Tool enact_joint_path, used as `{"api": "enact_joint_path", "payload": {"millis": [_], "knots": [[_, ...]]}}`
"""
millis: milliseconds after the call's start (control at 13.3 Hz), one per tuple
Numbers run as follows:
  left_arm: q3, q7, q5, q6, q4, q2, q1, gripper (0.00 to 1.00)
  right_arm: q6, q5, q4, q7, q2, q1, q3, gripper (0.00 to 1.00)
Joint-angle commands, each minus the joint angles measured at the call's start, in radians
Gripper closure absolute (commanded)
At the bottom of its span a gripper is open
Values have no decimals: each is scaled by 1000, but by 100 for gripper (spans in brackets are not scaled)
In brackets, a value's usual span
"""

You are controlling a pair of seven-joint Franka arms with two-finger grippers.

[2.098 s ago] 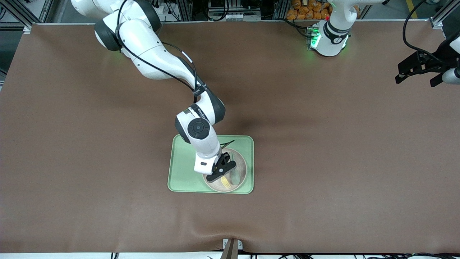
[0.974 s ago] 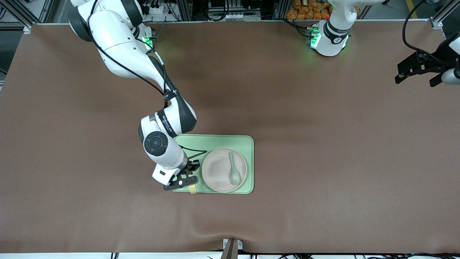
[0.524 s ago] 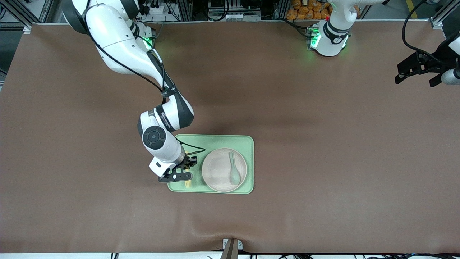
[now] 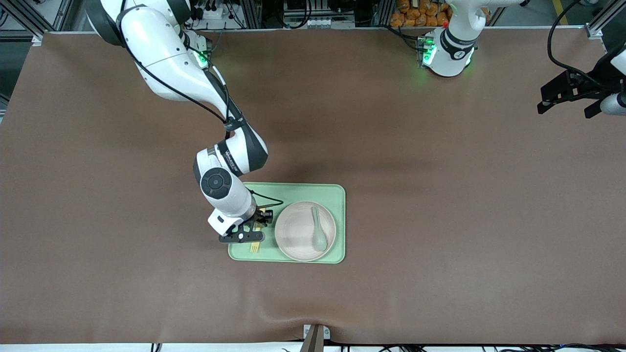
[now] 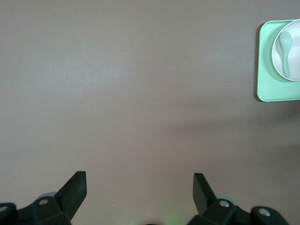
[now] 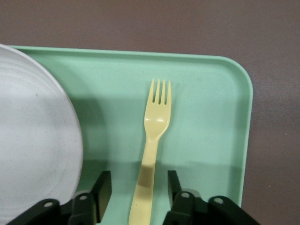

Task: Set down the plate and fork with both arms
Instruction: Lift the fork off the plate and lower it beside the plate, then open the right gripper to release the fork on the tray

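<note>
Right hand (image 4: 251, 233) sits low over the tray (image 4: 293, 191), at the tray's end toward the right arm's side of the counter (image 4: 440, 195). Fork (image 6: 152, 140) lies flat on the tray floor, just beside the plate (image 4: 298, 231), not touching it as far as I can tell. In the right wrist view the hand's fingers (image 6: 104, 187) stand apart w/ the fork handle running up between them; gaps show on both sides of the handle, so hand is open and grips nothing.

Key relation: fork's long axis runs straight out from the hand, tines pointing away from it, toward the tray's edge nearer the front camera. Handle end is under the hand, so a straight lift clears it w/o dragging.

Plate sits on the tray, toward the left arm's end of it, w/ a grey-green spoon (image 4: 318, 230) lying in it.

Left hand (image 4: 570, 93) hangs high over the counter at the left arm's end, well apart from the tray; fingers (image 5: 75, 187) spread wide, empty. Left arm waits.

Judgement: fork looks set down; right arm is much the nearer to both items. Plate already on the tray, so placement seems about done; next is prob. a clean retreat upward. Risk: nudging the light fork or the plate rim.
</note>
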Motion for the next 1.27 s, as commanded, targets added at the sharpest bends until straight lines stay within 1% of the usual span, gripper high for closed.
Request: {"api": "enact_joint_path", "payload": {"millis": [0, 75, 150, 375, 599, 824, 974, 1199], "knots": [[1, 9, -9, 7, -3, -6, -1, 0, 2, 4, -31, 9, -43, -8, 4, 14], [1, 9, -9, 7, -3, -6, -1, 0, -3, 6, -25, 10, -49, -9, 5, 10], [1, 10, -9, 7, -3, -4, -1, 0, -12, 4, -20, 10, -63, -11, 4, 0], [1, 9, -7, 7, -5, -6, -1, 0, -33, 3, -17, 4, -119, -35, -1, 0], [1, 9, -7, 4, -5, -12, 0, 0, -147, 0, -15, -2, -208, -101, -1, 0], [-4, 9, -7, 1, -3, -18, -3, 0, -314, -13, 6, -16, -296, -152, -2, 0], [-35, 9, -7, 1, -3, -18, 0, 0, -401, -11, 6, -120, -355, -198, -1, 0], [-36, 7, -6, -2, -5, -18, -1, 0, -541, -9, 6, -276, -444, -303, -1, 0]]}}
